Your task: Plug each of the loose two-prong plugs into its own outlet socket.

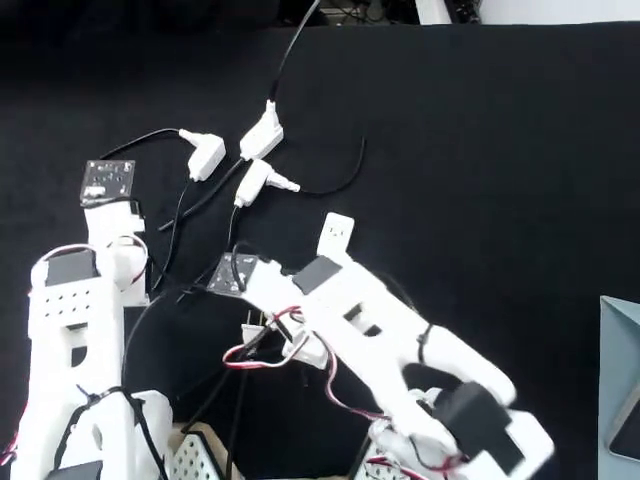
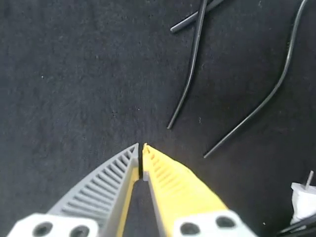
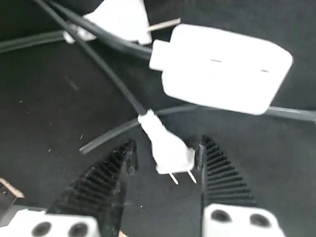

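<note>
My right gripper [image 3: 166,143] is open, its black fingers on either side of a small white two-prong plug [image 3: 170,153] lying on the black cloth with its prongs toward the camera. One finger [image 3: 210,158] is right beside the plug body. Just beyond it lies a white outlet block [image 3: 222,69], and another white plug [image 3: 123,19] farther off. My left gripper [image 2: 141,148] is shut with nothing in it, its grey and yellow fingers meeting just above bare cloth. In the high view, three white plugs [image 1: 205,155] [image 1: 262,135] [image 1: 255,183] lie at the table's middle back.
Black cables [image 2: 190,69] cross the cloth ahead of the left gripper, and a white plug [image 2: 302,202] lies off to its side. A white socket piece [image 1: 336,235] lies beside the right arm [image 1: 380,320]. A grey-blue container [image 1: 620,380] stands at the right edge.
</note>
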Available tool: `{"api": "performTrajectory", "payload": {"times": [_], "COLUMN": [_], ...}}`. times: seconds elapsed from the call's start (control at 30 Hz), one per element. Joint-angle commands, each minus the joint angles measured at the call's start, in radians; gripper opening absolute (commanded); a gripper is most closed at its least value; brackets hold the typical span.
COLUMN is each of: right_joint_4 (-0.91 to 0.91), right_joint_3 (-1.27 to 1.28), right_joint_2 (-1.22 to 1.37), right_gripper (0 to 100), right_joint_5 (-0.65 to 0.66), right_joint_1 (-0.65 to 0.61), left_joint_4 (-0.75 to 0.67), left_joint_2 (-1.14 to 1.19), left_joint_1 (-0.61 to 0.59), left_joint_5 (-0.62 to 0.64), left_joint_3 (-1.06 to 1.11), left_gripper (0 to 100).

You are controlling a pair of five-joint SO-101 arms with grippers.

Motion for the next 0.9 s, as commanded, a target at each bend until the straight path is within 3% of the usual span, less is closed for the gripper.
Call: {"api": "performTrajectory", "payload": {"times": [0.0, 0.23, 0.4, 0.53, 0.87], "right_joint_4": [-0.023, -0.017, -0.017, 0.003, 0.196], "right_joint_3": [-0.048, -0.045, -0.050, -0.050, -0.166], "right_joint_2": [0.071, 0.145, 0.142, 0.111, -0.257], "right_gripper": [19.8, 19.2, 0.5, 1.2, 1.1], "right_joint_5": [0.008, 0.009, 0.009, 0.000, -0.051], "right_joint_1": [0.002, 0.040, 0.049, 0.055, 0.310], "left_joint_4": [-0.077, -0.094, -0.094, -0.094, -0.107], "left_joint_2": [-0.026, -0.026, -0.026, -0.026, -0.026], "left_joint_1": [-0.012, -0.012, -0.012, -0.012, -0.012], "left_joint_5": [0.002, 0.002, 0.002, 0.002, 0.002], "left_joint_3": [0.036, 0.053, 0.056, 0.056, 0.067], "left_gripper": [3, 3, 3, 3, 3]}}
